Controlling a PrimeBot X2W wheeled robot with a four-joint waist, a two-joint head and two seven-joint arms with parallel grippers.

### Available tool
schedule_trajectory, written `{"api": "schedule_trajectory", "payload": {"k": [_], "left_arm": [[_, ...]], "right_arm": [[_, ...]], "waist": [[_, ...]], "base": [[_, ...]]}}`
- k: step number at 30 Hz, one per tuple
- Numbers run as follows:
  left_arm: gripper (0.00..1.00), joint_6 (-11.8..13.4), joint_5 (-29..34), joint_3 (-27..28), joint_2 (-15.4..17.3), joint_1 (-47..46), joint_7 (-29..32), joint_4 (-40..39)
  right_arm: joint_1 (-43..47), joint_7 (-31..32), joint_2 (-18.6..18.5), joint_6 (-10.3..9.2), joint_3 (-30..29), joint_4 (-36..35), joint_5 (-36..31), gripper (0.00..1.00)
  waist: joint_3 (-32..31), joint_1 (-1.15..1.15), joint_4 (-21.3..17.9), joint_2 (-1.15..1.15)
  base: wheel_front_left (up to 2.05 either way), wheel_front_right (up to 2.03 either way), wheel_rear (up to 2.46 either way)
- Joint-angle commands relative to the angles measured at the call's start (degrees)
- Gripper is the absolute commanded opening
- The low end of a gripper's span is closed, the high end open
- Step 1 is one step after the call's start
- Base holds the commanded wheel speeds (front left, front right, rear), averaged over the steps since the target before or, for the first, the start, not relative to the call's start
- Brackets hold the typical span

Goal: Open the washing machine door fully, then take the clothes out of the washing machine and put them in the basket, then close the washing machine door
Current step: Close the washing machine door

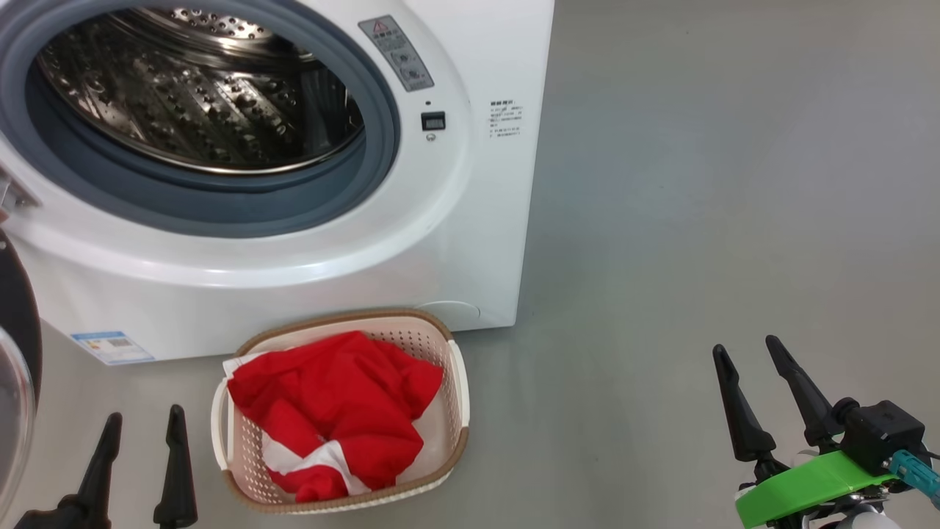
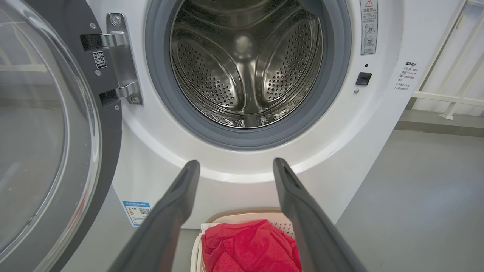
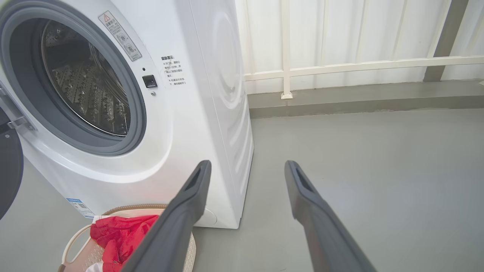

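left gripper and right gripper both released, empty. Red white-trimmed clothes in cream perforated plastic basket, between jaw pairs, nearer left. White washing machine: black-rimmed glass door open, left of left jaws.

**Both my grippers are open and hold nothing**

My left gripper sits just to the left of the basket, close beside it. Its two dark fingers point up and away from me. There is a wide gap between them, and nothing is in it. In the left wrist view the basket shows low down between those spread fingers.

My right gripper sits well off to the right of the basket, far from it. Its fingers lean a little to the left. They are wide apart too and hold nothing. On the wrist behind them I see a bright green band and a black block.
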Motion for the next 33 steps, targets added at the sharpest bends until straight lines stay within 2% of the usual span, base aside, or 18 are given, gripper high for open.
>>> {"api": "schedule_trajectory", "payload": {"k": [1,18,33], "left_arm": [[1.0,-0.2,0.5,1.9,0.7,-1.7,-0.5,-1.7],[1.0,-0.2,0.4,1.6,0.7,-2.2,-0.5,-2.4],[1.0,-0.2,0.4,1.7,0.5,-1.9,-0.5,-2.1]], "right_arm": [[-0.5,-0.3,-0.4,0.09,1.2,-1.6,-0.5,1.0],[-1.0,-0.3,-0.5,0.09,1.0,-1.5,-0.6,1.0],[-1.0,-0.3,-0.5,0.09,1.4,-1.3,-0.6,1.0]], "waist": [[0.1,0.0,0.0,0.0],[0.8,0.0,0.5,0.0],[0.3,0.0,1.1,0.0]], "base": [[-0.83,0.83,0.0],[-0.77,0.77,0.0],[-0.03,0.03,0.0]]}}
